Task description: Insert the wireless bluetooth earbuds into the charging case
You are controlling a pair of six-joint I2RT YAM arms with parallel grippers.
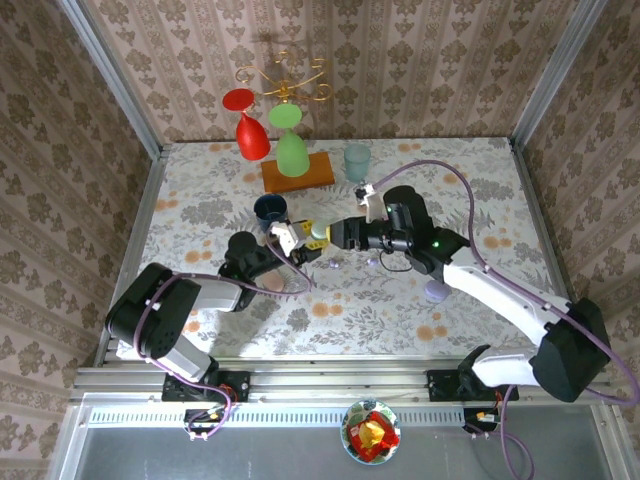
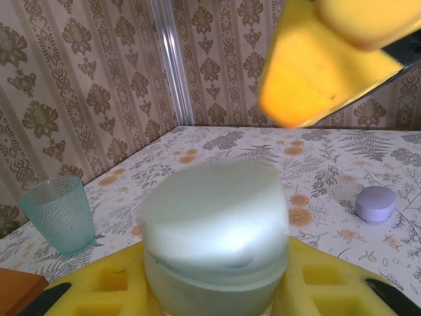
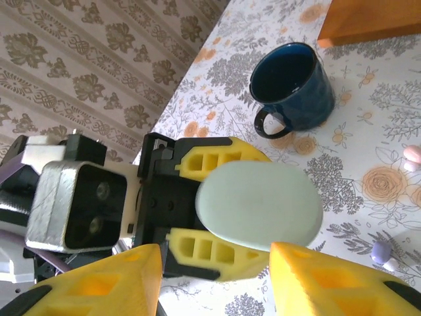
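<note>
Mint charging case between left fingers, teal glass and lilac puck beyond

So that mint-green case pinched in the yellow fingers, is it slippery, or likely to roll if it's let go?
Probably slippery: the mint-green case looks smooth and rounded, so the left end effector grips only its curved sides. It looks rigid, showing no squashing. Set down, its pebble shape might rock rather than roll.

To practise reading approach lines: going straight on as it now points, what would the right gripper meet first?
Most likely the pale green case held in the left gripper, though depth is unclear.
</note>
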